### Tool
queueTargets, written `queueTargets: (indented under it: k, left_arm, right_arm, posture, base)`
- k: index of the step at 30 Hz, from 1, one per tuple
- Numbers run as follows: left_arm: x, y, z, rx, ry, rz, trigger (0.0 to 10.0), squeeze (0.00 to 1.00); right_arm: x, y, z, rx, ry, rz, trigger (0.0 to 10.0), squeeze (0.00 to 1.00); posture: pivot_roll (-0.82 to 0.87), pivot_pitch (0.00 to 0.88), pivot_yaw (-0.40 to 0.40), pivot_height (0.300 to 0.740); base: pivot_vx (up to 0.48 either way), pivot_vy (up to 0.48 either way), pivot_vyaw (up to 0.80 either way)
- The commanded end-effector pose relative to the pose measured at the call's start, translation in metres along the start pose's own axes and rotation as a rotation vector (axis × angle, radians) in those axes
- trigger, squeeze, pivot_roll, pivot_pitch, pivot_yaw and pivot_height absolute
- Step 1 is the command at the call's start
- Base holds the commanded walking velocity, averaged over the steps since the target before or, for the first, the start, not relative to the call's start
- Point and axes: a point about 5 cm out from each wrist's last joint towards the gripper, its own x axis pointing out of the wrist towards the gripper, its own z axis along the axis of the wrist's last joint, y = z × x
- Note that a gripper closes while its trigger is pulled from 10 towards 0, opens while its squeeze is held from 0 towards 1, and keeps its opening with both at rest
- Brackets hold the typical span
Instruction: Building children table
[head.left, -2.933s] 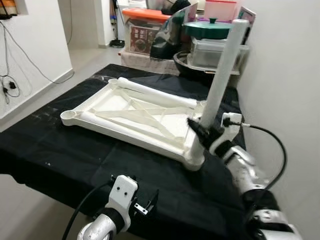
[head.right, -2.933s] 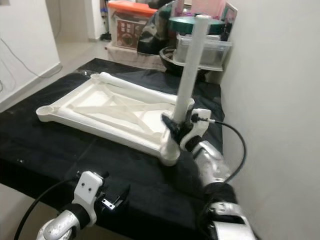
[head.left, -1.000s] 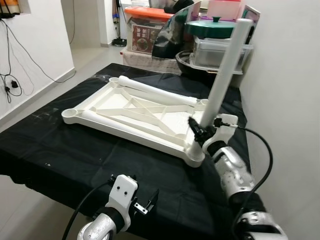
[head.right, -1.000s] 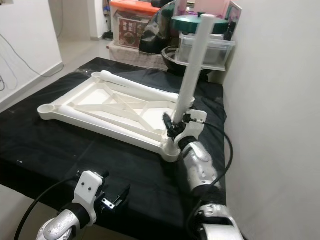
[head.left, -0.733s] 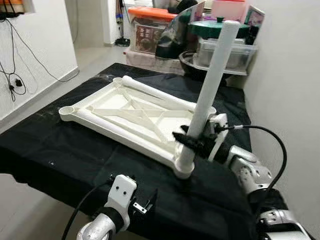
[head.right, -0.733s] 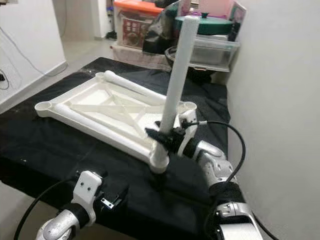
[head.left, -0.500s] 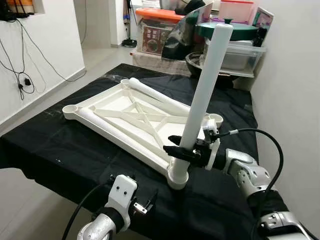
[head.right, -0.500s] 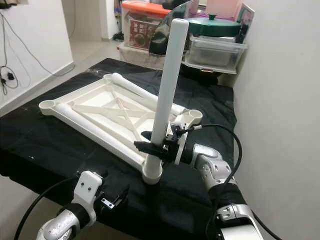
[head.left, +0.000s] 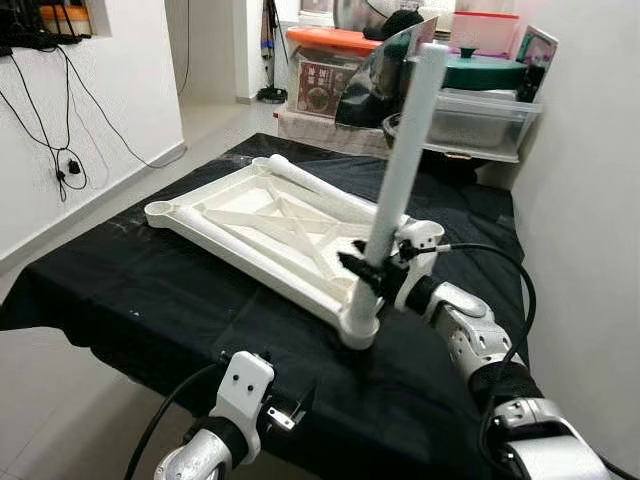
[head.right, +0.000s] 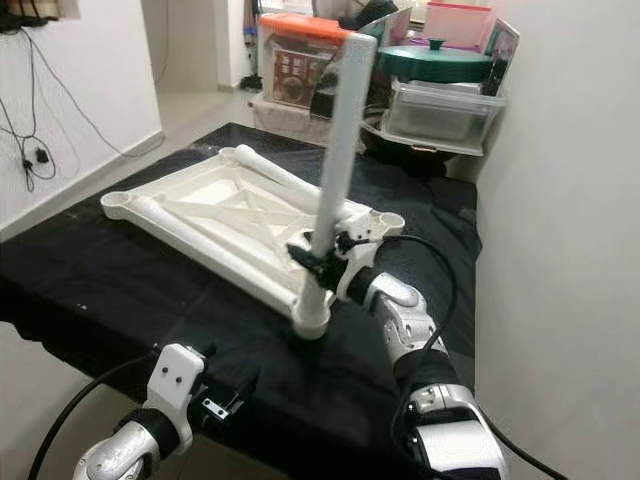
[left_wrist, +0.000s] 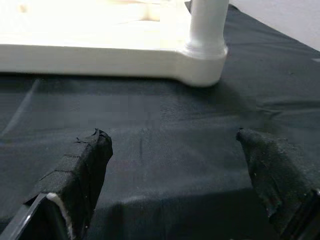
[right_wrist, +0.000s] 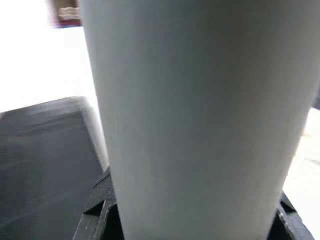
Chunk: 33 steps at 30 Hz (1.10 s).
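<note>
A black cloth (head.left: 150, 290) covers the work surface, and on it lies the white plastic tabletop (head.left: 265, 225), turned underside up with its cross-braced ribs showing and round leg sockets at the corners. One loose white leg (head.left: 315, 192) lies along the tabletop's far edge. A second white leg (head.left: 398, 165) stands nearly upright, tilted slightly, seated in the near corner socket (head.left: 357, 328) on the robot's right. The right gripper (head.left: 362, 272) is clamped across the lower part of this standing leg, just above the socket, its black fingers pressed against either side of the tube (the right wrist view shows the leg close up between the two pads). The left gripper (left_wrist: 172, 165) hangs low at the near edge of the cloth, fingers spread wide with nothing between them, facing the socket corner from a short way off. Behind the table, storage boxes (head.left: 470, 115) and a green lid (head.left: 485, 72) are stacked against the wall.
</note>
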Motion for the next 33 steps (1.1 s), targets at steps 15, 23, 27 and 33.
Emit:
queueTargets:
  k: [15, 23, 27, 33]
  left_arm:
    - [0.001, -0.001, 0.0, -0.004, 0.0, -0.006, 10.0, 0.0]
    - [0.001, 0.0, 0.0, -0.003, 0.001, -0.003, 10.0, 0.0]
    - [0.001, 0.0, 0.0, -0.004, 0.0, -0.003, 10.0, 0.0]
    - [0.001, 0.0, 0.0, -0.004, 0.001, -0.003, 10.0, 0.0]
  right_arm:
    - [-0.071, -0.09, -0.029, 0.047, 0.081, -1.166, 8.0, 0.0]
    - [-0.053, -0.072, -0.028, 0.037, 0.042, -1.125, 10.0, 1.0]
    - [-0.052, -0.066, -0.027, 0.017, 0.022, -1.13, 10.0, 0.0]
    - [-0.052, -0.05, -0.032, 0.001, -0.007, -1.037, 10.0, 0.0]
  posture:
    - [0.22, 0.0, -0.093, 0.74]
    - [0.22, 0.0, -0.093, 0.74]
    - [0.22, 0.0, -0.094, 0.74]
    - [0.21, 0.0, -0.092, 0.74]
  base:
    - [0.0, 0.0, 0.0]
    - [0.0, 0.0, 0.0]
    - [0.0, 0.0, 0.0]
    - [0.0, 0.0, 0.0]
